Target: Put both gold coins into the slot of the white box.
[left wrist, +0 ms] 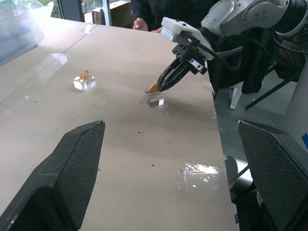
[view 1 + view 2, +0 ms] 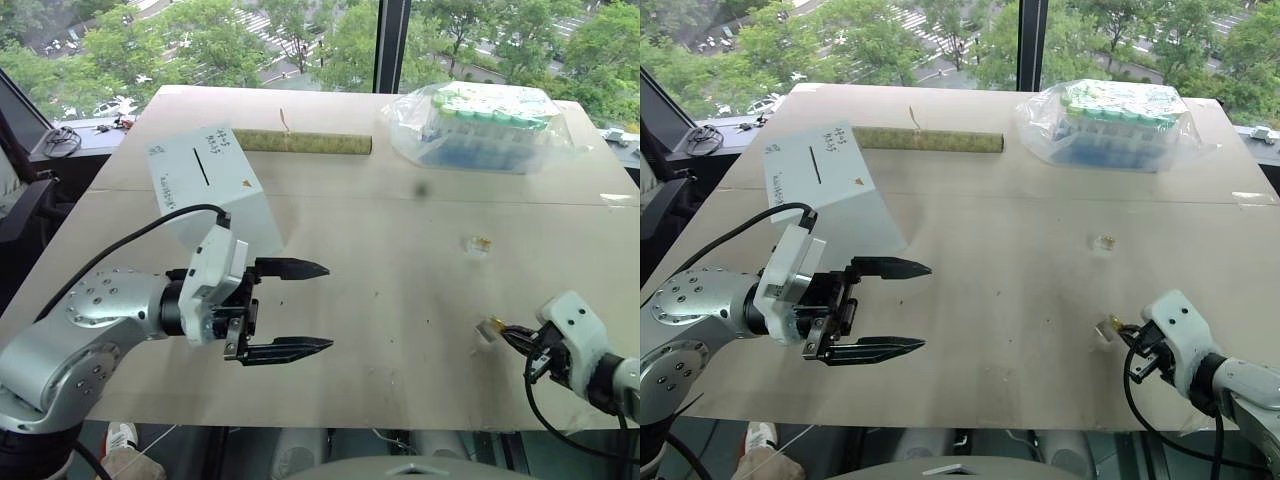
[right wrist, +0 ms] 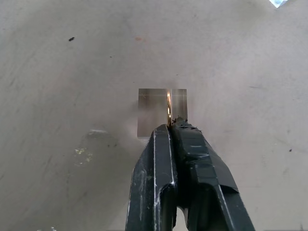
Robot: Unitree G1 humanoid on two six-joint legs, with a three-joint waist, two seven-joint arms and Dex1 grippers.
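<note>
One gold coin (image 1: 154, 88) pinched by right hand (image 1: 161, 86) near table edge (image 2: 400, 428).

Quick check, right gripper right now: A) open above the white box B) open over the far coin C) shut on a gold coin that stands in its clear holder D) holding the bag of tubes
C: the right gripper has its fingers pressed together on the edge of a gold coin standing in its clear holder on the table.

Gold coins (image 1: 154, 88); white box (image 2: 215, 190); black slot (image 2: 201, 166)
</note>
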